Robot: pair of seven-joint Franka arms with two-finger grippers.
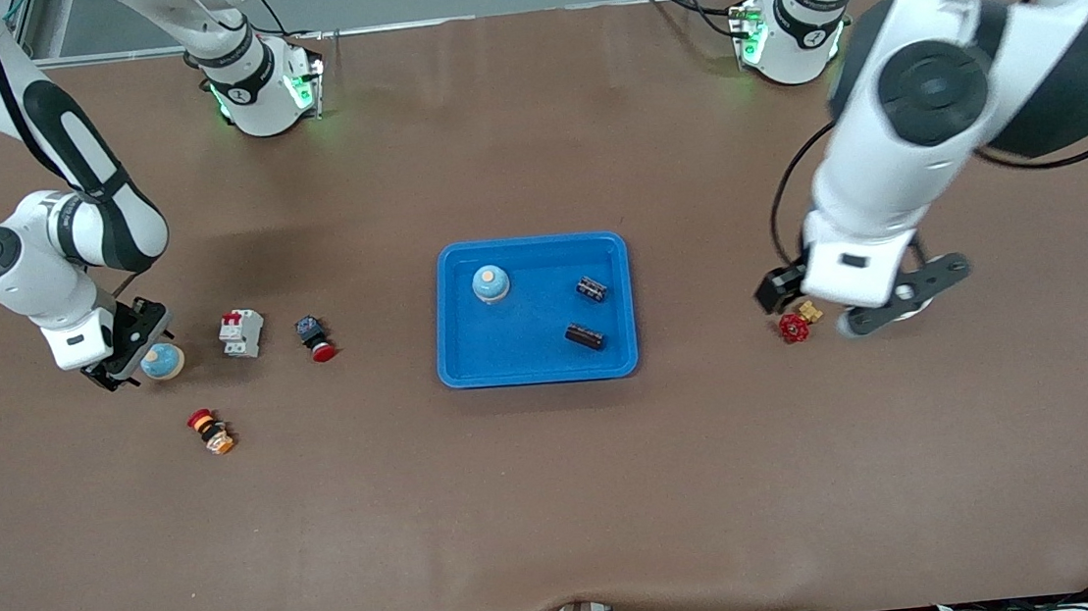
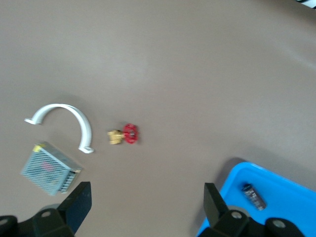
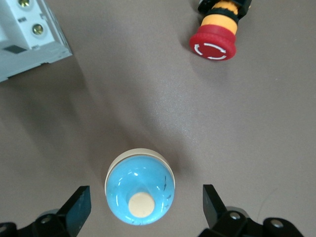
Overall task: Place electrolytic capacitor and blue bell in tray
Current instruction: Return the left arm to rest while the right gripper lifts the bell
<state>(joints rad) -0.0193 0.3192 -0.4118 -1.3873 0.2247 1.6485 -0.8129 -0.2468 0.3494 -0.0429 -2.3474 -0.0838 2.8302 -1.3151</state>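
Observation:
The bright-blue tray (image 1: 539, 365) lies mid-table. In it stand a blue bell (image 1: 491, 284) and two dark electrolytic capacitors (image 1: 591, 289) (image 1: 585, 336). A second blue bell (image 1: 162, 362) with a cream base and button stands on the table toward the right arm's end. My right gripper (image 1: 140, 360) is open and low around this bell. In the right wrist view the bell (image 3: 140, 194) sits between the open fingers of the gripper (image 3: 143, 212), untouched. My left gripper (image 1: 784, 292) (image 2: 147, 207) is open and empty over bare table, between the tray's corner (image 2: 242, 170) and a red valve (image 1: 793, 327).
A white circuit breaker (image 1: 241, 332) (image 3: 29, 39), a red pushbutton (image 1: 316, 340) and a red-and-yellow stop button (image 1: 210, 431) (image 3: 215, 42) lie near the second bell. The left wrist view shows the valve (image 2: 126, 134), a white clamp (image 2: 66, 123) and a grey meshed box (image 2: 49, 168).

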